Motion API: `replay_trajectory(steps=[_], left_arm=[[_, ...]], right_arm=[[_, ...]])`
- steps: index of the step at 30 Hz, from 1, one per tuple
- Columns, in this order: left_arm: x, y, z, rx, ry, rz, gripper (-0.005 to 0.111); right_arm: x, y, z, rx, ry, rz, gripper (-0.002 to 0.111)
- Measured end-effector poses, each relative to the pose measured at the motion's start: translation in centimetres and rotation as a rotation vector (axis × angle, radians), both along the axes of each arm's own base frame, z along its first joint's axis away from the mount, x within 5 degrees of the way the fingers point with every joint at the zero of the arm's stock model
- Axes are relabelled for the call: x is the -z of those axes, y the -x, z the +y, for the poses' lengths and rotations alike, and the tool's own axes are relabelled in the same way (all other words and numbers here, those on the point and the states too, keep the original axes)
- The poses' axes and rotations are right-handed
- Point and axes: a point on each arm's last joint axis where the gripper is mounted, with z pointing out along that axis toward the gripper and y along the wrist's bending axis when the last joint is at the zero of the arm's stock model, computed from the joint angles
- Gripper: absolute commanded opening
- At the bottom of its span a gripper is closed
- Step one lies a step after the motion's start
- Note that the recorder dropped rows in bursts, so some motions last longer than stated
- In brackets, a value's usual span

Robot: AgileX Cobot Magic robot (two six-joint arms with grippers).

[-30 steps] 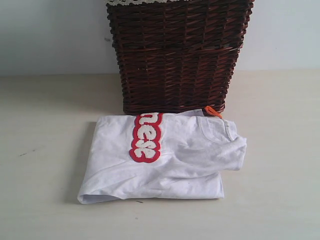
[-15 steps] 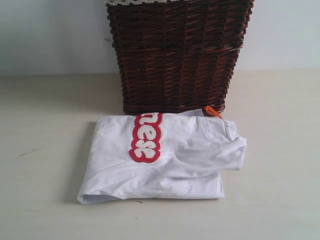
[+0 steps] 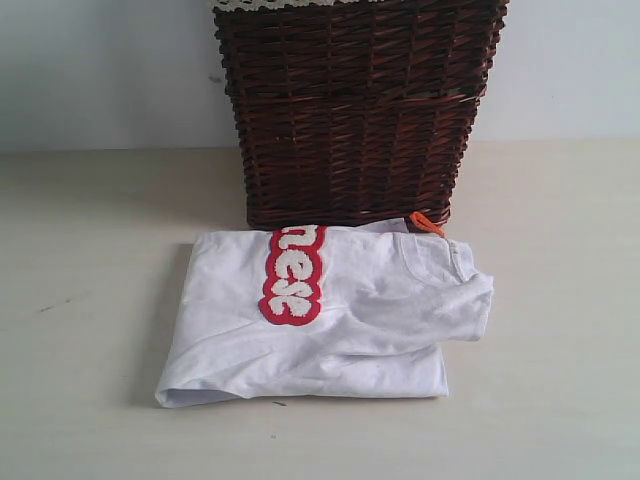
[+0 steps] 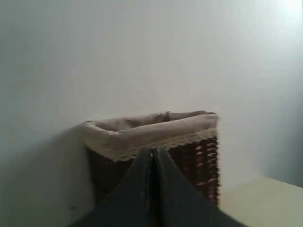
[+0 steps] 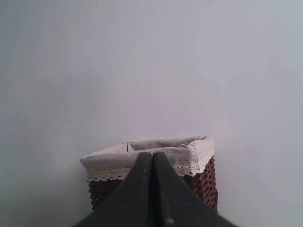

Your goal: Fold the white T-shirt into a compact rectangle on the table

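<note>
Okay, folded white cotton T-shirt on pale beige table, near side of dark wicker basket. Left gripper, right gripper: jaws closed, empty.

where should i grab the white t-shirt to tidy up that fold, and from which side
Probably the bulging flap on the white T-shirt, near the collar: it sticks out past the stacked layers beneath, breaking the rectangle. Come from the right of the exterior view, low over the table; the basket stands right behind the far edge and blocks that side.
</note>
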Motion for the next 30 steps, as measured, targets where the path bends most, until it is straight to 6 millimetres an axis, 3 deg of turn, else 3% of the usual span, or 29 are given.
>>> replay_trajectory(steps=[10, 18, 23, 30], left_arm=[[-0.2, -0.1, 3.1, -0.440, 0.153, 0.008, 0.000], [0.1, 0.4, 3.6, -0.479, 0.326, 0.035, 0.000], [2.9, 1.2, 3.6, -0.488, 0.303, 0.022, 0.000], [9.3, 0.4, 3.6, -0.514, 0.247, 0.130, 0.000]], right_arm=[[0.0, 0.0, 0.0, 0.000, 0.000, 0.000, 0.000], [0.0, 0.0, 0.0, -0.001, -0.002, 0.001, 0.000], [0.0, 0.0, 0.0, -0.001, -0.003, 0.001, 0.000], [0.0, 0.0, 0.0, -0.001, -0.003, 0.001, 0.000]])
